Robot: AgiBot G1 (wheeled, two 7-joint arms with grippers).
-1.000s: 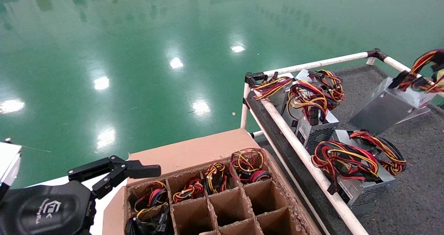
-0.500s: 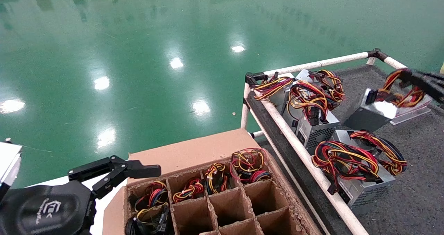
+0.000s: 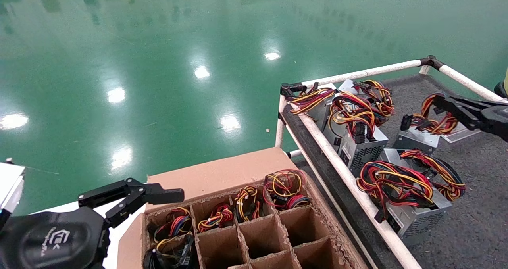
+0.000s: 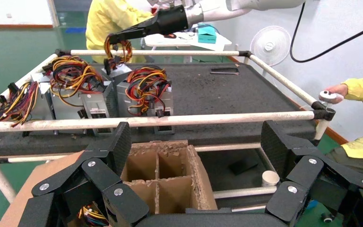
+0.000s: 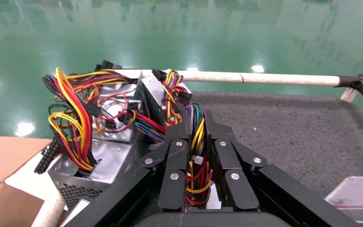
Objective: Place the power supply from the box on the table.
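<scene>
My right gripper [image 3: 439,100] is shut on the red, yellow and black wire ring [image 5: 196,158] of the power supply [image 3: 417,139]. Its small grey case hangs low, at or just above the table [image 3: 480,173], close beside the other units. Seen from the left wrist, that gripper [image 4: 115,38] holds the wires over the case [image 4: 117,72]. The wires run up between the right gripper [image 5: 197,119] jaws. The box [image 3: 222,173] stands left of the table. My left gripper [image 3: 158,197] is parked open beside the box's left end, nothing between its fingers [image 4: 123,142].
Larger silver units with sprawling wires [image 3: 359,142] [image 3: 412,207] lie along the table's left side behind the white rail [image 3: 349,177]. The box's back cells hold wire bundles [image 3: 246,205]; the nearer cells [image 4: 158,177] look bare, except the one at the left end, which also holds wires. People in yellow [image 4: 108,19] stand beyond the table.
The right gripper has carried the power supply down and leftward from high at the table's far right edge to just over the felt. The left arm has not moved.
</scene>
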